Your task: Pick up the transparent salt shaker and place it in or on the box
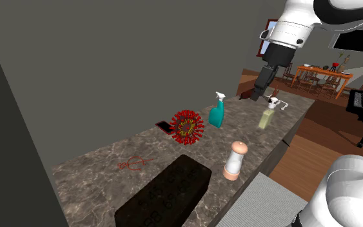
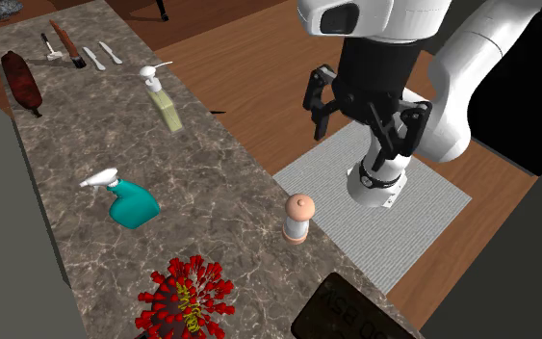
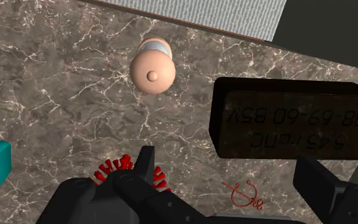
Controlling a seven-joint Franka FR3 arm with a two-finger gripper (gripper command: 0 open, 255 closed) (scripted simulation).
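Nearest in the shoulder view, the dark box [image 1: 164, 197] lies on the marble counter [image 1: 96, 169]. Just beyond it the peach-capped salt shaker [image 1: 235, 161] stands upright, untouched. Farther off, the gripper [image 2: 367, 135] hangs high, fingers spread and empty. Grasp, carry and placement all remain.

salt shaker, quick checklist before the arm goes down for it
1. Pincer open: ok, fingers apart with nothing between them.
2. Salt shaker upright on the counter: ok.
3. Pincer lined up over the shaker: not ok, the shaker sits ahead of one finger, not in the gap.
4. Room around the shaker: ok, the dark box, red spiky ball and teal spray bottle all stand apart from it.
5. Box lying flat for the drop: ok.
6. Box has an opening: cannot tell.
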